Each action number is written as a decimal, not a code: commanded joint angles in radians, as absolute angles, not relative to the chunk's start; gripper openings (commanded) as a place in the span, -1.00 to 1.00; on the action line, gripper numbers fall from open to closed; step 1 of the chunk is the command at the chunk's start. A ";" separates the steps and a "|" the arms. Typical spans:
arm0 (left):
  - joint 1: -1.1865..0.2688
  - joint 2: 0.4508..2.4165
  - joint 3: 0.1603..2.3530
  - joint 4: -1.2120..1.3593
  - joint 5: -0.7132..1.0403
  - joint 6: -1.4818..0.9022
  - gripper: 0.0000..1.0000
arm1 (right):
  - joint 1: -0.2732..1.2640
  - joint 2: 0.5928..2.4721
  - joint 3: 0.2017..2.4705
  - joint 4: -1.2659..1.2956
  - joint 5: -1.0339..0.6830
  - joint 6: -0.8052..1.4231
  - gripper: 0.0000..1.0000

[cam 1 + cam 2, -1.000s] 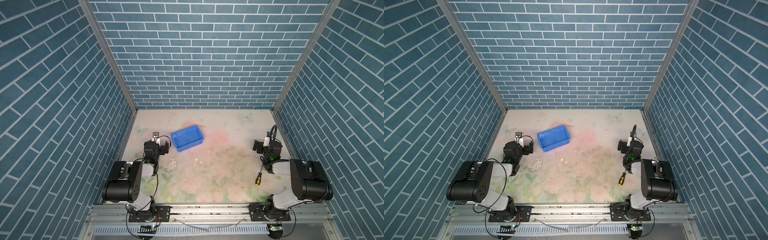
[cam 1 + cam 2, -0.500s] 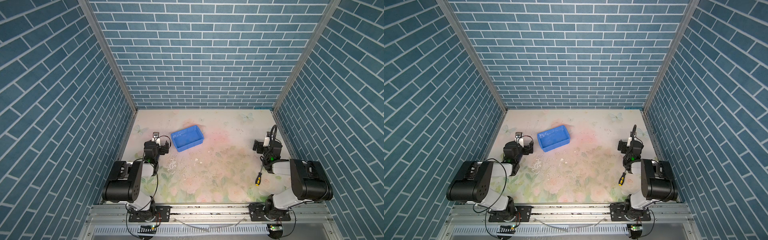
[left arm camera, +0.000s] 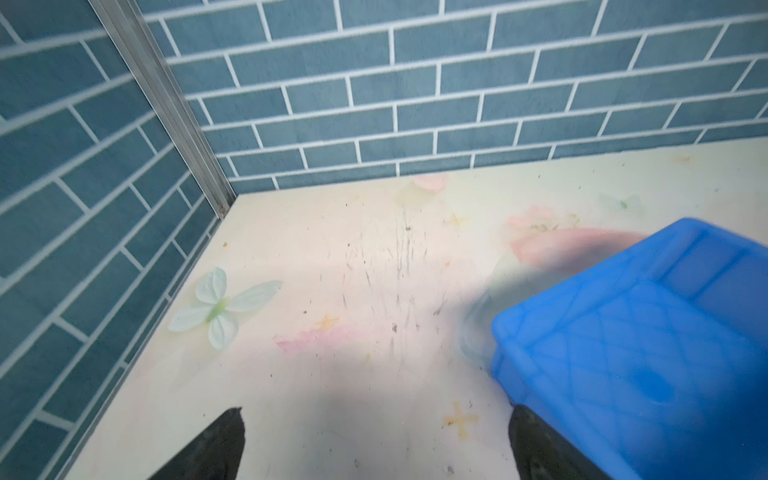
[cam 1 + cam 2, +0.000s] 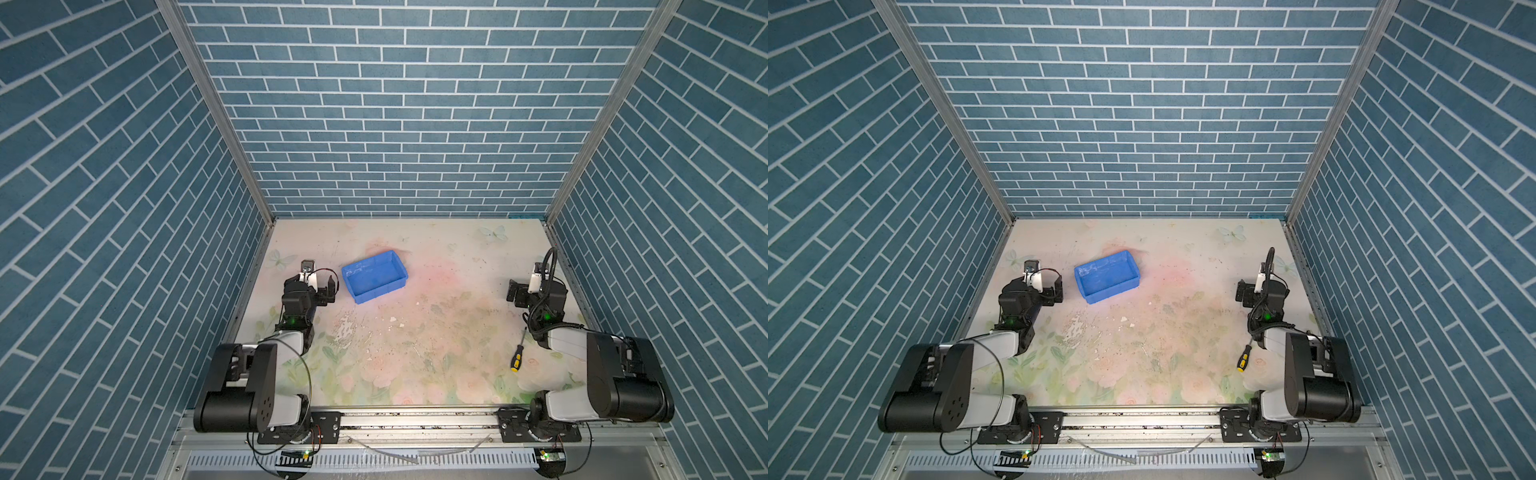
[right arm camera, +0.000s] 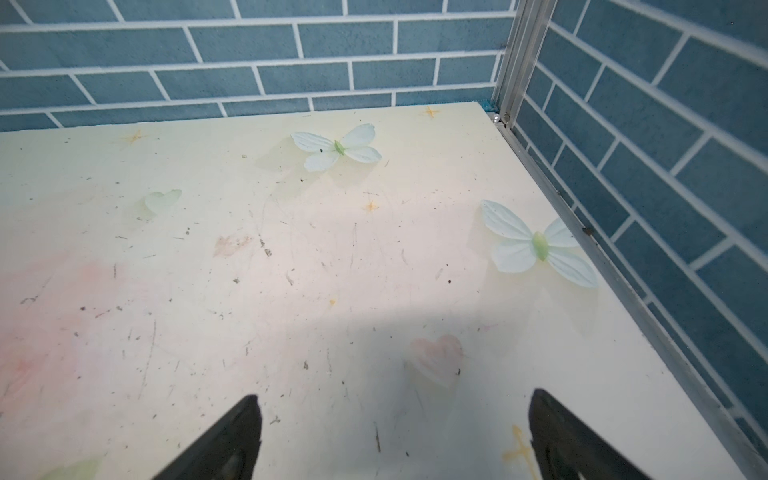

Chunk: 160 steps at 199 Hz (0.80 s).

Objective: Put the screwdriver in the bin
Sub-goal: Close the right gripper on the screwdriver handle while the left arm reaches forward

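Well to the right of the bin (image 4: 374, 276), and closer to the robot's base than it, the screwdriver (image 4: 518, 353) lies flat on the desk (image 4: 436, 332). Its thin shaft is on the end nearer the bin and its yellow butt on the farther end. Both top views show it; neither wrist view does.

The right end effector (image 5: 395, 428) hovers about level with the bin, jaws spread wide with nothing between them, so the tool is not yet picked up. The left end effector (image 3: 376, 440) is likewise spread and empty, one finger just beside the bin's corner.

The step in hand looks like reaching for the tool. To do it well, the right arm (image 4: 569, 340) should probably fold back toward itself. The wrist would then turn so the jaws straddle the black-and-yellow handle crosswise, and come down squarely. The handle, thicker than the shaft, should hold better. A low release over the bin's middle, with the tool along the long side, should keep it inside the shallow rim.
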<state>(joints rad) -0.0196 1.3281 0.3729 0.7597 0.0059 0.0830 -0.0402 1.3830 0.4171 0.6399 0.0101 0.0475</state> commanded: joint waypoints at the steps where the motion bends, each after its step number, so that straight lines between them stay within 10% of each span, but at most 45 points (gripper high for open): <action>1: -0.017 1.250 0.383 0.674 0.052 0.095 0.99 | -0.043 1.306 0.481 0.512 -0.024 0.058 0.98; 72: -0.183 1.143 0.541 0.387 0.254 0.095 0.99 | -0.043 1.098 0.599 0.044 -0.047 0.087 0.98; 160: -0.557 1.306 0.629 0.456 0.414 0.086 0.99 | -0.043 1.042 0.768 -0.676 0.008 0.669 0.98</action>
<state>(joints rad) -0.4706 1.2682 0.6086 0.4229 0.3435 0.0994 -0.0402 1.0187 0.7238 -0.3862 0.0360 0.4572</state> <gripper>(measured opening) 0.996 0.989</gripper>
